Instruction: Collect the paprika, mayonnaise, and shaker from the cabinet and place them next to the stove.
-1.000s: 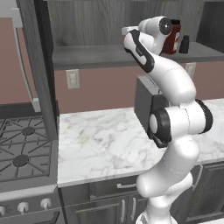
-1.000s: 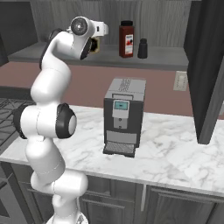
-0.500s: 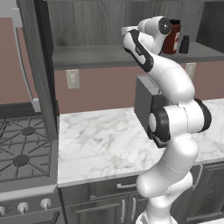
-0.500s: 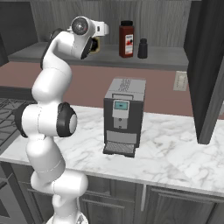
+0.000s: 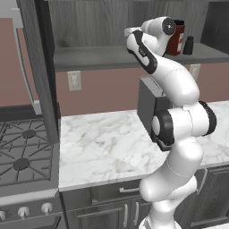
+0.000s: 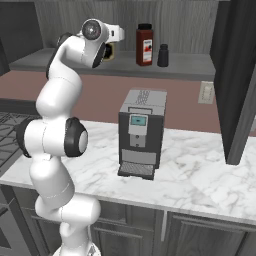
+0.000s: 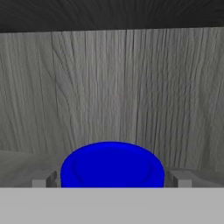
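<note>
The mayonnaise's blue lid (image 7: 112, 164) sits low in the hand view, in front of the cabinet's wood-grain back wall (image 7: 122, 87). My gripper (image 7: 112, 180) is open, with one fingertip on each side of the lid and a small gap at both. From the right base view the gripper (image 6: 109, 49) reaches onto the cabinet shelf (image 6: 190, 65), left of the paprika (image 6: 144, 45) and the small black shaker (image 6: 163, 55). In the left base view the arm partly covers the paprika (image 5: 179, 38) beside the shaker (image 5: 189, 44). The stove (image 5: 22, 152) lies at the lower left.
A grey boxy coffee machine (image 6: 141, 132) stands on the marble counter (image 6: 200, 170) below the shelf. An open dark cabinet door (image 6: 240, 75) hangs at the right. Another dark panel (image 5: 40, 67) rises between stove and counter (image 5: 103, 147).
</note>
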Controlling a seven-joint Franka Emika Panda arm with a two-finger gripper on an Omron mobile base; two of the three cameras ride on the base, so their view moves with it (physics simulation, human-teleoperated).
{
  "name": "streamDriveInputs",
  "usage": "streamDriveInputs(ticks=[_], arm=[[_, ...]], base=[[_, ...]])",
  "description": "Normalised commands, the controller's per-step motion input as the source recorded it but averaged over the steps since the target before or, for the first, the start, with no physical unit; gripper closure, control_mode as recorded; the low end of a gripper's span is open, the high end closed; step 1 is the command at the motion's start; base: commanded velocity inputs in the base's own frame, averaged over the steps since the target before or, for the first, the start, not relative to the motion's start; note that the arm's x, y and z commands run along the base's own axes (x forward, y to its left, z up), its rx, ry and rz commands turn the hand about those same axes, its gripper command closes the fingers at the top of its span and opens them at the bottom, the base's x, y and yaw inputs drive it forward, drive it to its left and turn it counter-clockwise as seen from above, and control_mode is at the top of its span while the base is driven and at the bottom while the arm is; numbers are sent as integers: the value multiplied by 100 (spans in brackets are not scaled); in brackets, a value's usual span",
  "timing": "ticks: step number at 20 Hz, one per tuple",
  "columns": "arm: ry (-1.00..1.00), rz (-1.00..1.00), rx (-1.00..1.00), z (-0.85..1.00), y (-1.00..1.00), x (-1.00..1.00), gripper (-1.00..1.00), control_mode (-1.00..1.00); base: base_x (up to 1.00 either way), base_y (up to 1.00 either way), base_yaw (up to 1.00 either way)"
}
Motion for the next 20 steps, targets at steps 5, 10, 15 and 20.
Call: streamDriveInputs(ticks=[5,10,15,20], arm=[[0,0,0,-7,0,0,-100,-100],[0,0,0,-1,0,2,-100,-100],[0,0,0,0,0,3,-100,-100],[0,0,0,0,0,5,-100,-100]], base=[[0,0,0],[0,0,0],[0,0,0],[0,0,0]])
